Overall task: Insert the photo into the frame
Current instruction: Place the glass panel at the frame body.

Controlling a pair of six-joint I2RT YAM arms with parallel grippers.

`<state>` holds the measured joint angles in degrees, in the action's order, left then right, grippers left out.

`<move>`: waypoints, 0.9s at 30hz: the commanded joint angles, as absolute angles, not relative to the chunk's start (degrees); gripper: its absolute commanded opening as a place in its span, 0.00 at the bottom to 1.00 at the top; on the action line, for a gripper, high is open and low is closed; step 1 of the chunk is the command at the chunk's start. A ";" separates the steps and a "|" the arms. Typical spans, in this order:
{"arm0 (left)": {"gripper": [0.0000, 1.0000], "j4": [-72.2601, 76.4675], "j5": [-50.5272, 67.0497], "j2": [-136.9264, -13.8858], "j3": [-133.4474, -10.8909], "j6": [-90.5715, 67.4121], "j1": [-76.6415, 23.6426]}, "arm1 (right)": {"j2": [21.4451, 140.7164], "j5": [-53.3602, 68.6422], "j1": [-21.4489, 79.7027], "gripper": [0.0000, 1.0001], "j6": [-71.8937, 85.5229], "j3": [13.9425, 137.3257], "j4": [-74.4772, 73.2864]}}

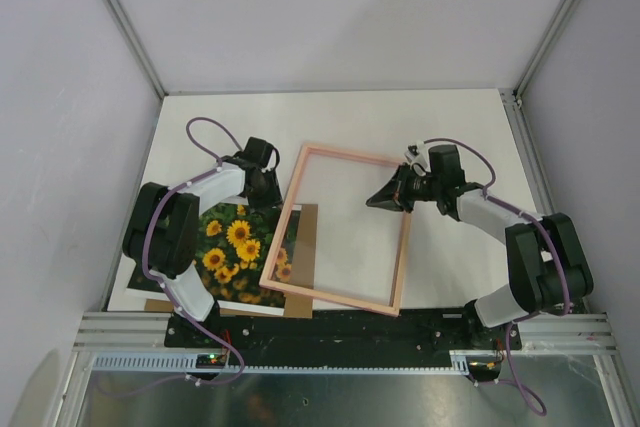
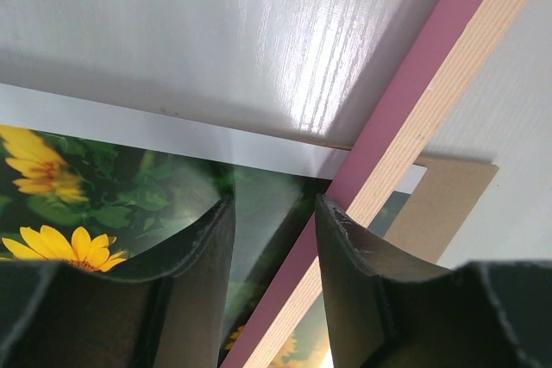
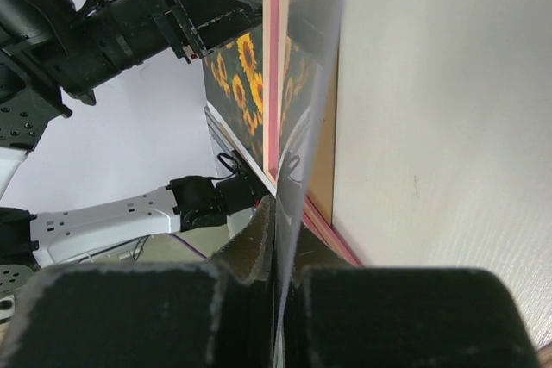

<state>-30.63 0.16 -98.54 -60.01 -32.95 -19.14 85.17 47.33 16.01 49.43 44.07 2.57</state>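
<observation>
Frame [image 1: 350,154] lies skewed mid-bench [image 1: 450,127], its left rail over the sunflower photo [image 1: 235,247] and brown backing board [image 2: 440,204]. Photo is flat, face up, at the bench's near left.

Left end effector [image 2: 274,204]: fingers apart, poised over the photo's edge and the frame's pink rail; contact unclear.

Right end effector [image 3: 276,213]: closed, pinching the frame's thin clear pane.

No text, label, brand, number or sign can be read on anything shown in the three views.
</observation>
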 commanded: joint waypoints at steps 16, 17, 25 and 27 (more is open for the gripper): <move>0.47 -29.53 2.13 -99.22 -61.87 -32.42 -19.30 | 89.30 50.24 17.00 0.00 48.31 46.05 5.46; 0.47 -29.53 2.16 -99.23 -61.83 -32.34 -19.28 | 89.47 50.12 16.98 0.00 48.15 46.05 5.50; 0.47 -29.51 2.24 -99.19 -61.79 -31.92 -19.25 | 91.10 49.26 16.54 0.00 45.92 46.05 3.69; 0.47 -29.46 2.25 -99.24 -61.79 -31.80 -19.29 | 91.33 49.05 16.42 0.00 45.47 46.05 3.29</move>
